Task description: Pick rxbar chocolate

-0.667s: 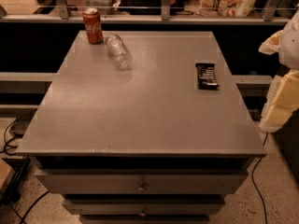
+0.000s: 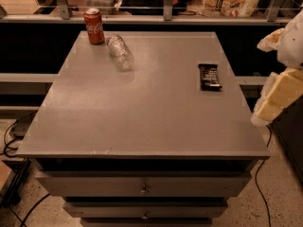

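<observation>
The rxbar chocolate (image 2: 209, 76) is a flat black wrapper with white print. It lies on the grey table top (image 2: 142, 108) near the right edge, its long side pointing away from me. My gripper (image 2: 277, 98) is cream-coloured and hangs at the right edge of the view, beside the table's right side. It is to the right of the bar and nearer to me, clear of it, and it holds nothing that I can see.
A red soda can (image 2: 94, 26) stands at the table's far left corner. A clear plastic bottle (image 2: 119, 51) lies on its side next to it. Drawers (image 2: 142, 186) sit below the table top. A railing and shelves run behind.
My gripper has shifted slightly left, toward the table's right edge. The bar, can and bottle have not moved.
</observation>
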`<state>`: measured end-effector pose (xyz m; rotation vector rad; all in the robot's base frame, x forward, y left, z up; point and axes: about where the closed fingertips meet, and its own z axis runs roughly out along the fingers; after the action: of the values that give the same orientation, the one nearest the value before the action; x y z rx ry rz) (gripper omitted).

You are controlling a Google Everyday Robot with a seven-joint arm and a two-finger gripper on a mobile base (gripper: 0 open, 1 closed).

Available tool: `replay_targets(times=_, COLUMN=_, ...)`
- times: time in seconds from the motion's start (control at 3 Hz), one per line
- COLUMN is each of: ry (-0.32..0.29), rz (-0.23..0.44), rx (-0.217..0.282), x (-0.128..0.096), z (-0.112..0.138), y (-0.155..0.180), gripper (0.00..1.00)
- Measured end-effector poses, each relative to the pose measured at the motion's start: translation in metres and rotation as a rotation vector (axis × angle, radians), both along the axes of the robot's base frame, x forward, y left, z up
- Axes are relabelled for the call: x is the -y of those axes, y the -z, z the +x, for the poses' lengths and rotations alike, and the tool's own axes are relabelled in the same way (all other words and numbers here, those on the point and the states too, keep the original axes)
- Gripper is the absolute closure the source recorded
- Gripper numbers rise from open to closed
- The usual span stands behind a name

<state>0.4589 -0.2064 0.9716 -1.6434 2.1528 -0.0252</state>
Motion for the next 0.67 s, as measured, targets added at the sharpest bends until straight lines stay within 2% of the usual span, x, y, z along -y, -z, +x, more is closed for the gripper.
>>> replay_targets(times=0.33, ry=-0.009, rz=0.095, rx=0.026, x=-0.010, z=0.024, y=0.011, gripper=0.00)
replay_targets(times=0.67, ry=0.018, rz=0.208, rx=0.057, x=-0.013, z=0.055, y=0.022, gripper=0.00)
